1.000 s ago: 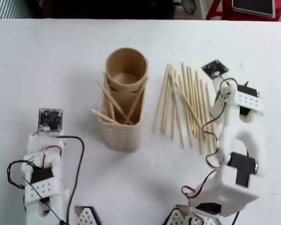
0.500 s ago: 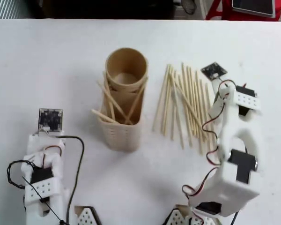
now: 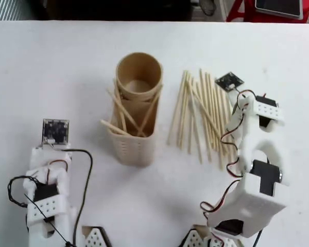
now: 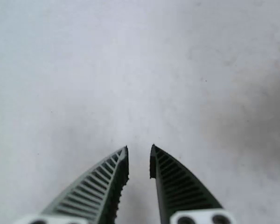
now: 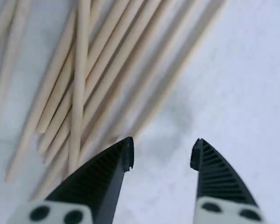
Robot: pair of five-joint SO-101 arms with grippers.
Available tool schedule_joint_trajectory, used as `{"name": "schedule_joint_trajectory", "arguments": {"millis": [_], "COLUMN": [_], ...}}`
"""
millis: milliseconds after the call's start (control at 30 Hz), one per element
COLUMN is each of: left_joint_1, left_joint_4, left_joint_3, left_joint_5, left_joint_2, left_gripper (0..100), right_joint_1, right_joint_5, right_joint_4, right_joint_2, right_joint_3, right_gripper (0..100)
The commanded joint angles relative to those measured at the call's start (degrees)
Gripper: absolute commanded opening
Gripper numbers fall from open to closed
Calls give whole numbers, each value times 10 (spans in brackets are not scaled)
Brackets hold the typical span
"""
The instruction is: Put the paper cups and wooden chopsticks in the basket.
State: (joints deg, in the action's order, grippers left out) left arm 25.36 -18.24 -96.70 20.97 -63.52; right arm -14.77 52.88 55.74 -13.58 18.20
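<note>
Jaws apart: left narrowly over white table (image 4: 130, 70), right wider beside wooden chopsticks (image 5: 101, 65).

basket (image 3: 134, 146): just the one
paper cups (image 3: 138, 72): two that I can make out, stacked; might be more hiding in the stack, can't tell
chopsticks in the basket (image 3: 116, 128): four or five poking out
loose chopsticks (image 3: 195, 118): roughly fifteen on the surface (image 3: 67, 62); they overlap too much for an exact count
arms: two, left arm (image 3: 46, 190) and right arm (image 3: 257, 175)
hands: two, left hand (image 4: 139, 156) and right hand (image 5: 162, 151), two fingers each
</note>
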Motion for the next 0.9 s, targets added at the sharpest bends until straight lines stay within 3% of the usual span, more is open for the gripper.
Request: {"name": "schedule_joint_trajectory", "arguments": {"millis": [0, 333, 567, 867], "left_joint_1": [5, 5, 5, 5], "left_joint_4": [-1, -1, -1, -1], "left_joint_3": [1, 1, 1, 1], "left_joint_5": [7, 7, 7, 7], "left_joint_2": [-9, -9, -9, -9], "left_gripper": [98, 98, 98, 98], "right_joint_1": [7, 15, 51, 20], "right_joint_5": [1, 0, -23, -23], "right_joint_4": [-10, -27, 41, -11], "right_joint_2": [-7, 0, 87, 7], "right_joint_3": [-5, -7, -2, -6], "right_gripper": [202, 201, 201, 201]}}
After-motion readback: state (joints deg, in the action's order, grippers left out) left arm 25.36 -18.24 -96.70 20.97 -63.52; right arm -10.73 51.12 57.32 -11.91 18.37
